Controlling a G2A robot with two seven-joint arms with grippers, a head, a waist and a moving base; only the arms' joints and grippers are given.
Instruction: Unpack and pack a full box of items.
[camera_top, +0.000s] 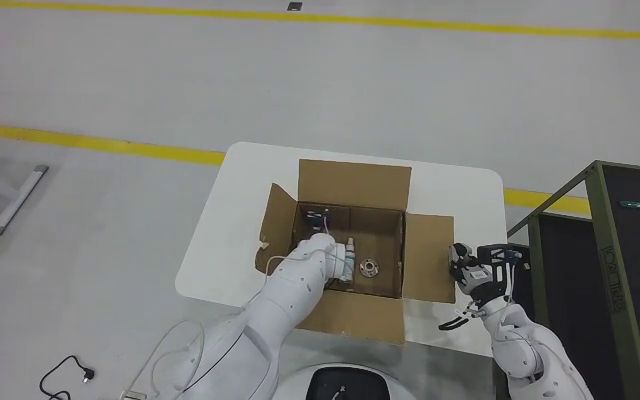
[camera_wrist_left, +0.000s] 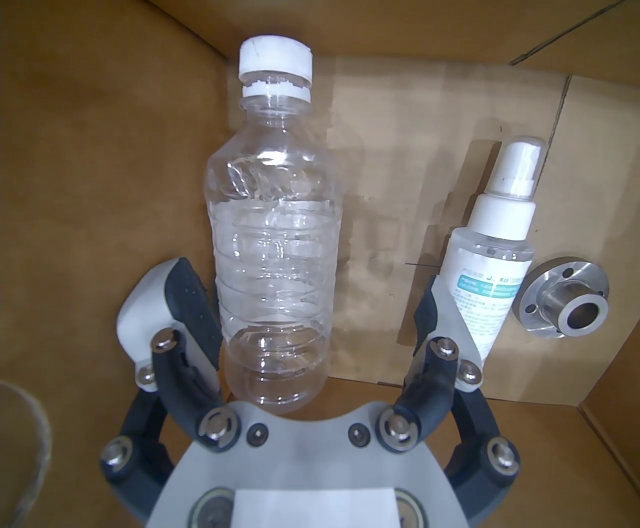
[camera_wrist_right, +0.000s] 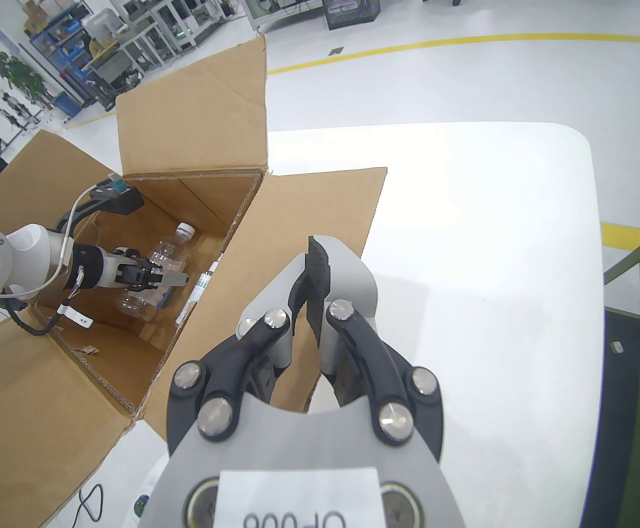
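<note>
Dark rubber pads (camera_wrist_left: 192, 300) of the left gripper (camera_wrist_left: 310, 300) sit closest to the lens, spread wide around the base end of a clear water bottle (camera_wrist_left: 275, 240). One pad is at or just beside the bottle's ribbed wall and the other stands apart from it, so nothing is clamped yet. That straddle suggests the bottle is the item lined up for lifting out. It appears to lie on the floor of the open cardboard box (camera_wrist_left: 75, 150), its white cap pointing away from the gripper. Just beside it lies a small spray bottle (camera_wrist_left: 492, 270), and a metal flange (camera_wrist_left: 565, 305) rests next to that, so by my judgement several items are left to unpack. The water bottle is bare of any label, while the spray bottle wears a white and teal label whose small print is too fine to make out. Outside the box, the right gripper (camera_wrist_right: 312, 280) hangs over the white table (camera_wrist_right: 475, 225) beside the folded-out flap (camera_wrist_right: 310, 215), fingers pressed together on nothing, probably kept clear so the left arm has room. A white sticker on its wrist plate is cut off by the frame edge
</note>
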